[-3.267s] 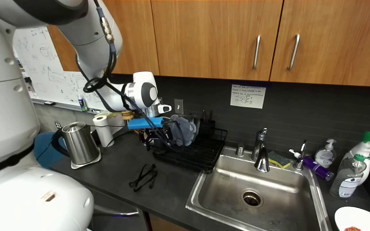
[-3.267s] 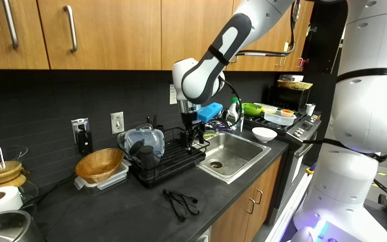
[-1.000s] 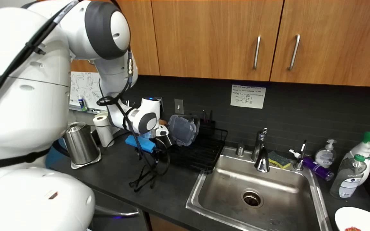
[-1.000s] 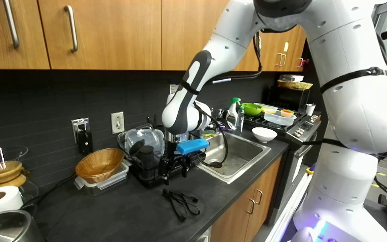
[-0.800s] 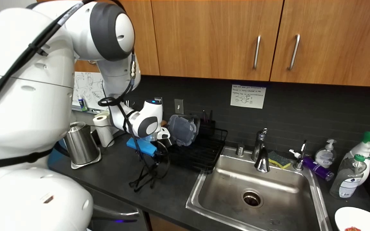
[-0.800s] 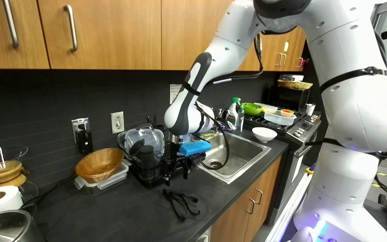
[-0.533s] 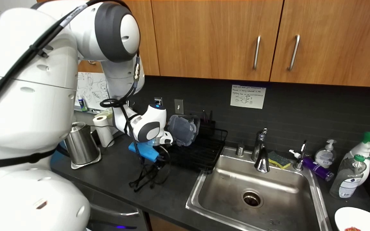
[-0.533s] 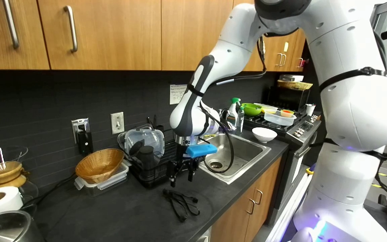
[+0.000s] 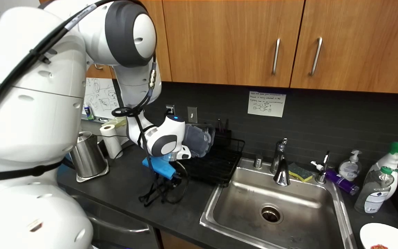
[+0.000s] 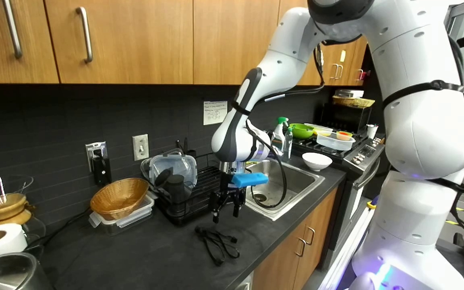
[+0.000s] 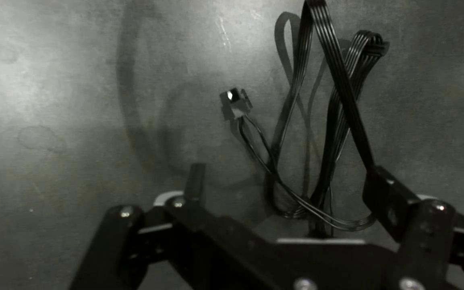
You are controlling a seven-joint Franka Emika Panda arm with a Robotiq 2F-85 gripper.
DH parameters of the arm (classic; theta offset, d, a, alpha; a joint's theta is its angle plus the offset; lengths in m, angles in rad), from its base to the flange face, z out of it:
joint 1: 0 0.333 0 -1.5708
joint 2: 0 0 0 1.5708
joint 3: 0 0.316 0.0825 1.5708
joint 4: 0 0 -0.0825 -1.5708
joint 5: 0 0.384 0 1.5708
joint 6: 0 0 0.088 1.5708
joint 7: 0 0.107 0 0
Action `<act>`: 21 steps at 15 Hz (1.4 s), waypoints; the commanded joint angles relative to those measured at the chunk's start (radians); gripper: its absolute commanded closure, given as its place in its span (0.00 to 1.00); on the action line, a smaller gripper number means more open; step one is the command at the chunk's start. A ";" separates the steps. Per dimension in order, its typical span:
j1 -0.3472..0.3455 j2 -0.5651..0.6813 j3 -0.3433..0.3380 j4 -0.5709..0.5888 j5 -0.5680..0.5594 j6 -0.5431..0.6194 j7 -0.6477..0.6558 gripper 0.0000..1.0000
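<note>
My gripper [image 11: 287,183] stands open, its fingers wide apart, pointing down at the dark counter. In the wrist view a bundle of flat black ribbon cable [image 11: 341,80] lies beyond and between the fingers, and some strands run behind the right-hand finger [image 11: 389,197]. A small connector [image 11: 236,102] on thin wires rests left of the bundle. In an exterior view the gripper [image 10: 226,216] hangs just above the cable [image 10: 218,243]; whether it touches is not clear. From another side, the blue piece [image 9: 160,167] on the wrist and loose arm cords partly cover the gripper.
A black dish rack [image 10: 204,185] with a clear plastic container [image 10: 173,167] is close behind the gripper. The steel sink [image 9: 309,221] lies beside it. A wicker basket [image 10: 119,199], kettle [image 9: 90,160] and paper roll [image 9: 111,140] stand along the counter.
From above the dish rack, my gripper has come down and forward over the counter. In the last second it has shifted right in both exterior views, toward the cable. The cable lies unmoved.
</note>
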 commanded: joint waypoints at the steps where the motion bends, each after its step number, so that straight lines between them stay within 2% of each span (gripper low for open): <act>1: 0.033 -0.051 -0.029 0.012 -0.045 -0.073 0.004 0.00; 5: 0.061 -0.052 -0.054 0.062 -0.090 -0.172 -0.001 0.00; 6: 0.055 -0.030 -0.048 0.053 -0.060 -0.124 -0.006 0.00; 15: 0.066 -0.032 -0.056 0.071 -0.067 -0.155 -0.007 0.00; 21: 0.088 0.029 -0.110 0.152 -0.117 -0.265 0.018 0.00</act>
